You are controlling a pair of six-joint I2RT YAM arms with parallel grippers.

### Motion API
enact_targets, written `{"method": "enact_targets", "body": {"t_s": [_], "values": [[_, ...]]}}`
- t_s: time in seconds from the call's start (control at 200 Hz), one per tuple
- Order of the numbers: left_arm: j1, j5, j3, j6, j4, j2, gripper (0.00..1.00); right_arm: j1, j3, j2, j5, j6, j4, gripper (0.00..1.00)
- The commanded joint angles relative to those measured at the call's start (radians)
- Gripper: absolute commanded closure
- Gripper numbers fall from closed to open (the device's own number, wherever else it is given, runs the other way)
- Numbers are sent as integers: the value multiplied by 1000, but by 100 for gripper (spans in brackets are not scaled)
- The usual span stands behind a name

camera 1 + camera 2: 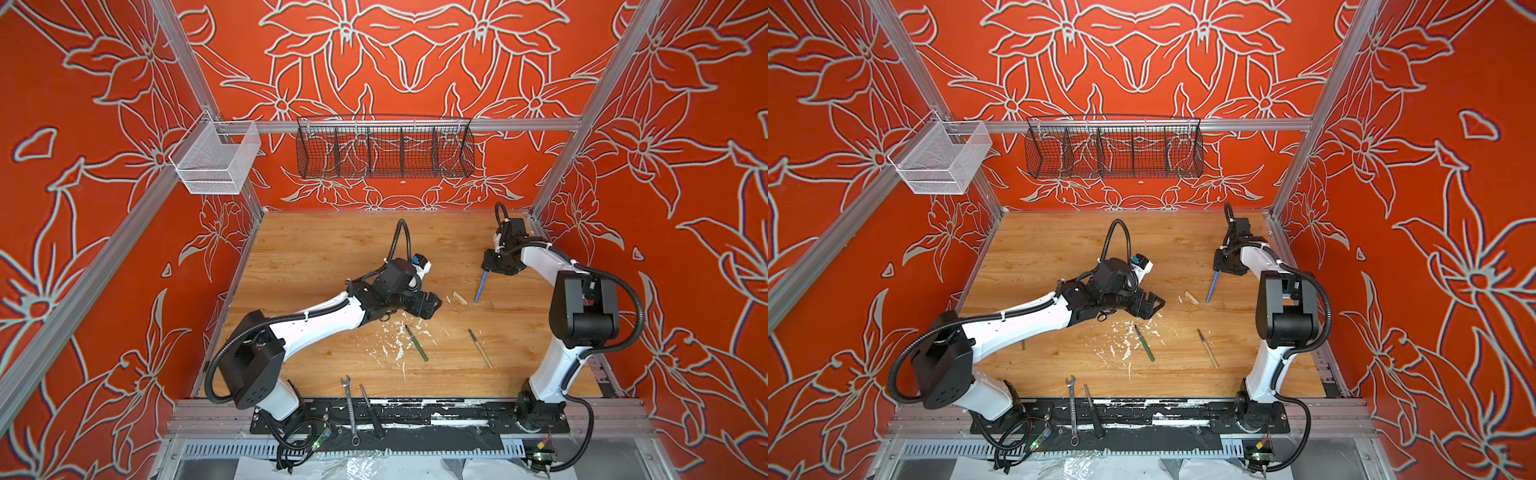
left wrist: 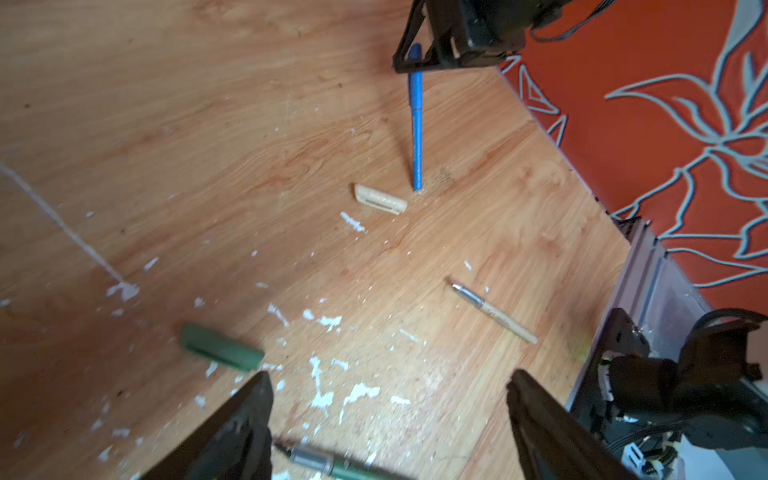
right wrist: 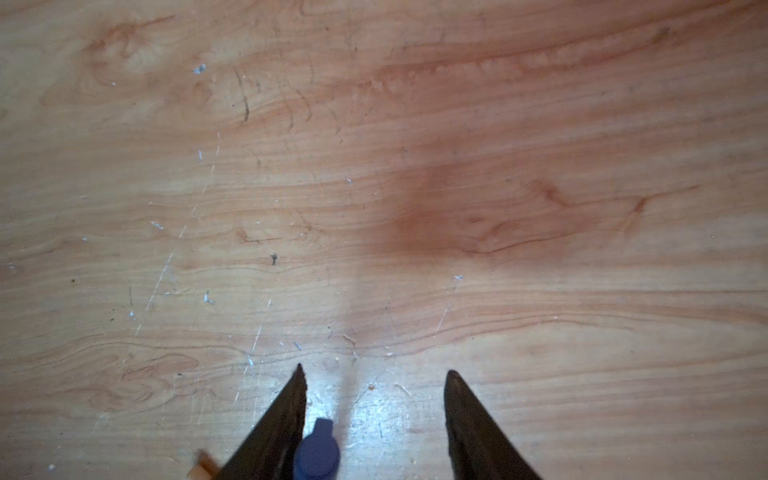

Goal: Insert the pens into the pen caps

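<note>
**A:** Wood-grain tabletop [image 1: 316,249], scuffed, with white flecks [image 1: 395,340] scattered across the middle. Orange walls [image 1: 83,174] with pale flower outlines. Black wire basket [image 1: 384,151] and white mesh basket [image 1: 216,162] hang on the rail.

**B:** Pens?

**A:** Green pen [image 1: 417,343] and tan pen [image 1: 481,348] lie flat, well apart, dark tips toward the back wall. Blue pen [image 1: 481,286] stands steeply, lower end on the wood just beside the tan cap [image 1: 459,297], a stubby slotted tube lying flat.

**B:** Right gripper [image 3: 375,369]?

**A:** Around the blue pen's top, jaws partly apart. The right wrist view shows the pen's rounded top against one finger, the other finger clear of it. Not clamped.

**B:** Left gripper [image 2: 388,378]?

**A:** Spread wide, nothing between the fingers, low over the flecks near the green pen's tip.

**B:** Green cap [image 2: 222,347]?

**A:** Only the left wrist view shows it, flat on the wood. Neither top view does.
</note>
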Motion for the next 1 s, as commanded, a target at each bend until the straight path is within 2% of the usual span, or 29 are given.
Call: {"method": "enact_targets", "body": {"t_s": [0.0, 0.06, 0.145, 0.28, 0.385, 0.44, 0.53, 0.58, 0.871, 0.991], "values": [[-10, 34, 60, -11, 84, 51, 11, -10, -16, -8, -48, -9, 18, 45], [-10, 42, 83, -24, 90, 78, 11, -18, -14, 10, -123, 17, 37, 39], [-10, 48, 85, -37, 85, 76, 11, -11, -1, 39, -47, 34, 39, 34], [-10, 29, 56, -8, 47, 21, 11, 5, 7, 68, 39, 24, 36, 37], [-16, 11, 53, 20, 31, 32, 14, -9, -5, 59, -101, 53, 66, 53], [-18, 30, 42, 22, 60, 43, 15, -11, 4, 52, -135, 59, 56, 53], [-16, 49, 26, 33, 140, 74, 15, -11, 15, 32, -76, 63, 44, 53], [-16, 28, 63, 48, 130, 109, 14, -11, 20, 27, -64, 60, 44, 53], [-11, 34, 323, 139, 124, 368, 15, -38, 18, 8, -286, 74, 55, 59], [12, 80, 388, 136, 151, 455, 15, -61, 2, -14, -321, 85, 71, 60]]}}
